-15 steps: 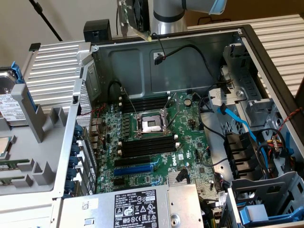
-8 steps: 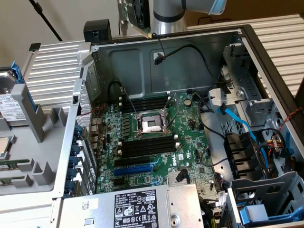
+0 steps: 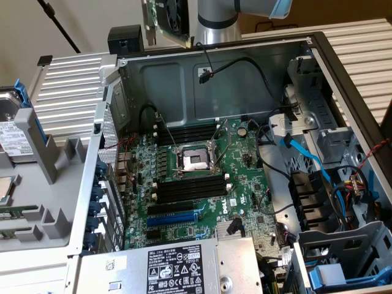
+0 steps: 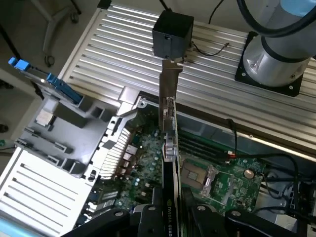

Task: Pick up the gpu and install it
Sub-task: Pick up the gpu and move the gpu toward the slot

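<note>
Jaws clamped on gpu (image 4: 170,173), card edge-on, hanging high over the open case (image 3: 245,67).
Largest down: case, motherboard (image 3: 202,184), blue slot (image 3: 177,219) well below the card, silver bracket (image 4: 169,84) at the card's far end. Risk, my judgement: card tilts in the grip, bracket snags the case's edge, connector misses the slot.

The gpu (image 4: 169,187) is a thin green card with a black cooler that carries a fan, and a long silver bracket at one end. It hangs edge-on in the air, clamped in the tool (image 4: 170,215), well above the motherboard (image 4: 222,182) of the open case.
</note>
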Controlling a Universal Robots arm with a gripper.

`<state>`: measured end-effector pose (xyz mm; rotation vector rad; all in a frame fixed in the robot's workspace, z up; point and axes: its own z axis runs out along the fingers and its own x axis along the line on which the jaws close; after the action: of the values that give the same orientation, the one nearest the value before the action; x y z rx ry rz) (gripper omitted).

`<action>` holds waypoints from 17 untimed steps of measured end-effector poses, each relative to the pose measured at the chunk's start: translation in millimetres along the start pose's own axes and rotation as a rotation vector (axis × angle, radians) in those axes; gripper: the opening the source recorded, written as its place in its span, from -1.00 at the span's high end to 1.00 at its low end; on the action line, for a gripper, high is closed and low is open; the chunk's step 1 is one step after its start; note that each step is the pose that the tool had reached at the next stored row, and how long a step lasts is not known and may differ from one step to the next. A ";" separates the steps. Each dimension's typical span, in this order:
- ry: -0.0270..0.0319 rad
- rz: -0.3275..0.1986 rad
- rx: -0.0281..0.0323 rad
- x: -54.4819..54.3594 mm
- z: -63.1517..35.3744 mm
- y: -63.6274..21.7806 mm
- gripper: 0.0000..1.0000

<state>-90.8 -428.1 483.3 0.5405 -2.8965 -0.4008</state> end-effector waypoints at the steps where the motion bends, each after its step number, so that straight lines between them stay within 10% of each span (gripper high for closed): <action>1: 0.0073 -0.017 0.0012 0.0 0.0 0.0 0.47; 17: 0.0719 -0.223 0.0222 -9.0 -2.0 -3.2 0.47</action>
<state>-81.1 -428.1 483.3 0.8678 -2.7834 -0.3707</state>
